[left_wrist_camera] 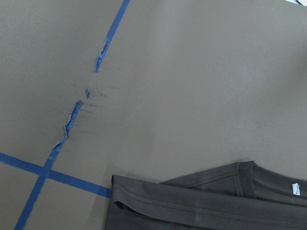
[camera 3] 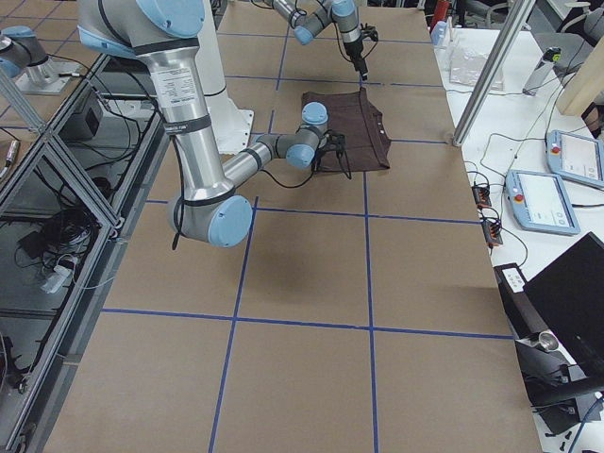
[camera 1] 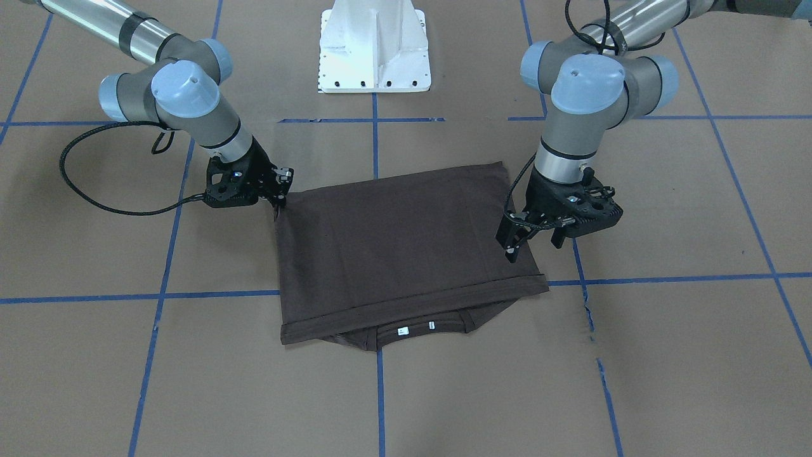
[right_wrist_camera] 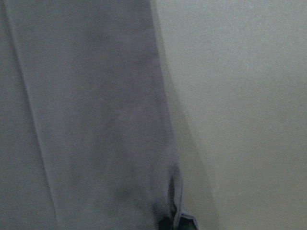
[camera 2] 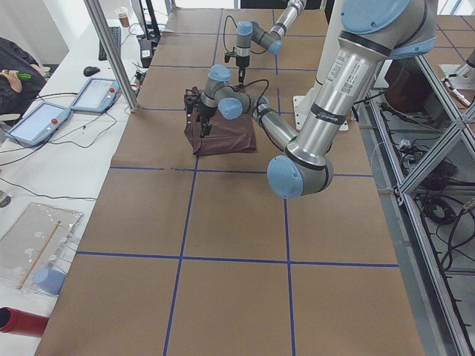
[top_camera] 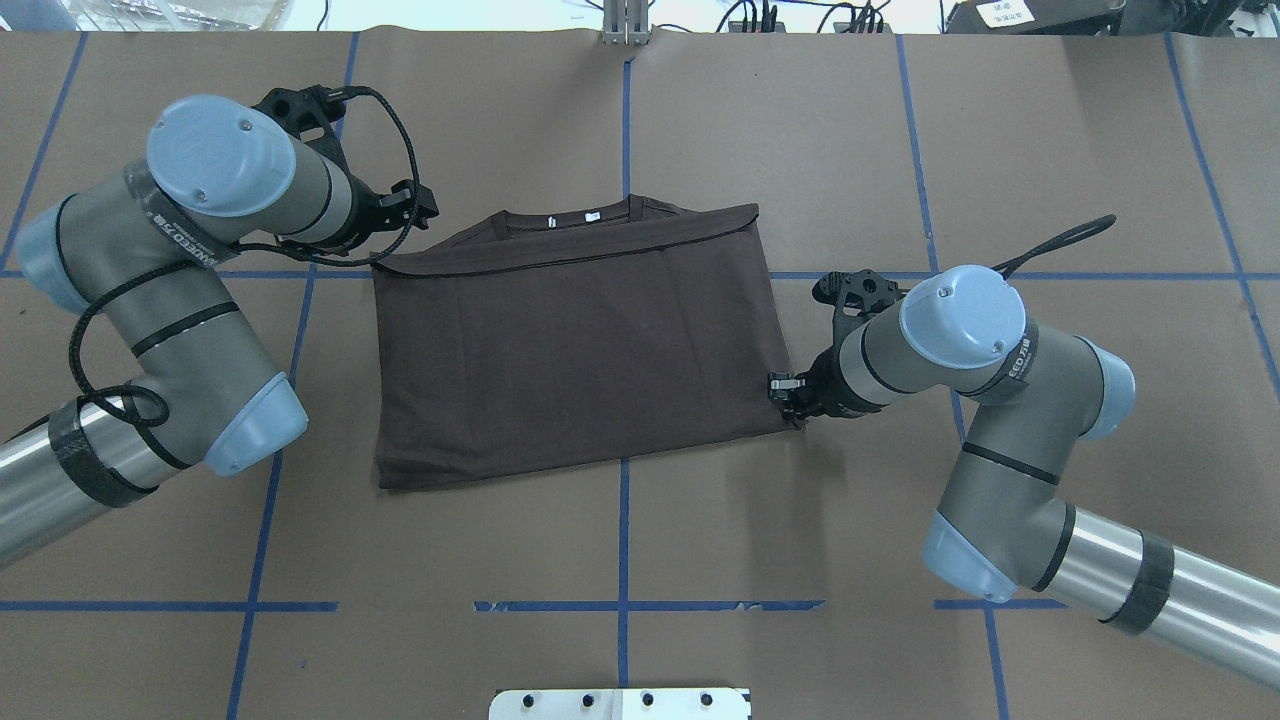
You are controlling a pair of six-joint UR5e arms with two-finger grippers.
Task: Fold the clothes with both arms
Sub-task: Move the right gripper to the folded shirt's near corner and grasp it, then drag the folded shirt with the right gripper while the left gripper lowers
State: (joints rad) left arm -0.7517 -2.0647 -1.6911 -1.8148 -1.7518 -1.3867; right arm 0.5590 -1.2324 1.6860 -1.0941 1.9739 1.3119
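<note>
The dark brown T-shirt [camera 1: 406, 247] lies flat on the table, folded so its hem lies just short of the collar. The collar with its white neck labels [camera 1: 401, 331] peeks out at the edge far from the robot. The shirt also shows in the overhead view [top_camera: 570, 350]. My right gripper [camera 1: 280, 202] is down at the shirt's corner nearest the robot on its right side and looks shut on the fabric, which rises slightly to the fingertips. My left gripper [camera 1: 533, 251] hangs open above the shirt's left edge near the collar end, holding nothing.
The white pedestal [camera 1: 374, 51] stands behind the shirt. Blue tape lines [camera 1: 216, 295] grid the brown table. A torn stretch of tape [left_wrist_camera: 72, 120] lies beside the shirt's collar-end corner. Tablets and a seated person [camera 2: 15, 67] are at the side bench.
</note>
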